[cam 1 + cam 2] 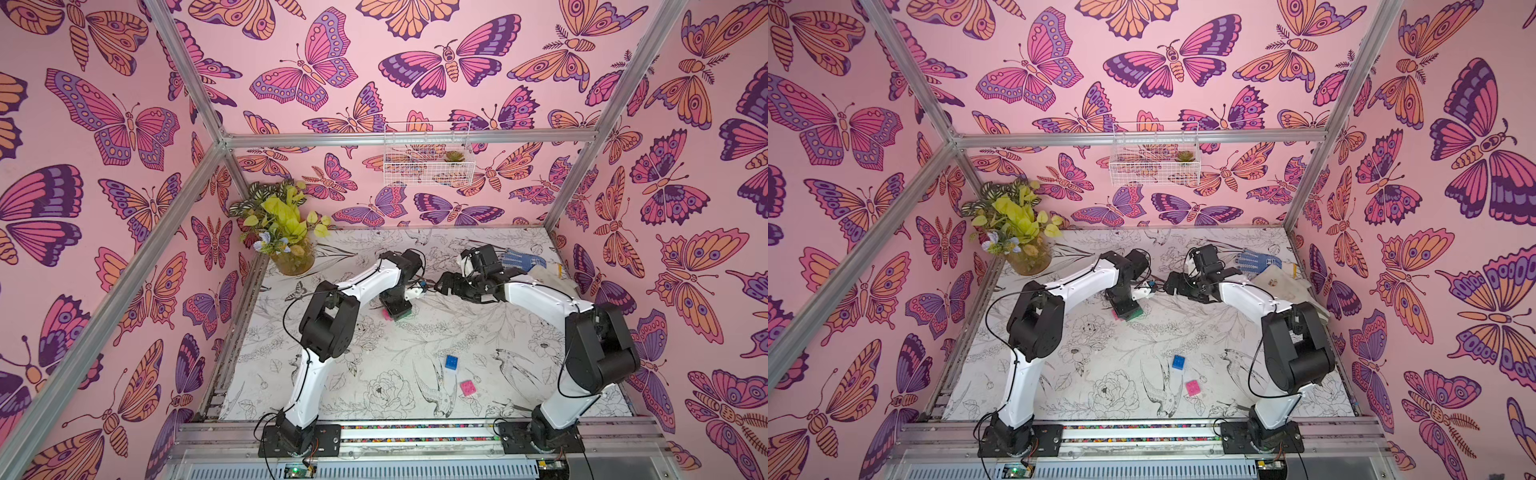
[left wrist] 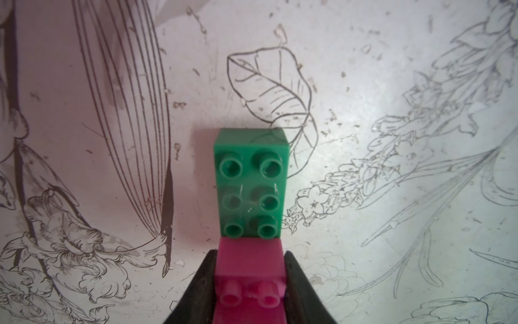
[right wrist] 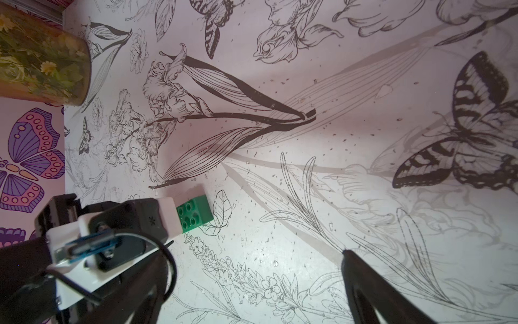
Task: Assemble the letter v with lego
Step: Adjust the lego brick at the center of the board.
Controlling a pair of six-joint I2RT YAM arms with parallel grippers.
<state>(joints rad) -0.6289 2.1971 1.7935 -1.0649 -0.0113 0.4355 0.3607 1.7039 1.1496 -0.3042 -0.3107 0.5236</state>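
Tabletop point(image 2: 392, 84) | left pincer point(image 2: 250, 255) grips pink brick point(image 2: 249, 280) | green brick point(image 2: 251, 182) seemingly lengthwise beyond

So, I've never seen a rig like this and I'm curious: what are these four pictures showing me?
A robot's left arm and right arm stand bolted at a table's front edge. Two pictures look down from overhead, nearly alike; the other two come from wrist cameras. The left end effector is shut on a pink brick at the end of a longer green brick. The right end effector is open, holding nothing. A blue brick and a second pink brick lie loose nearer the front; a plant and a glove sit at the back.
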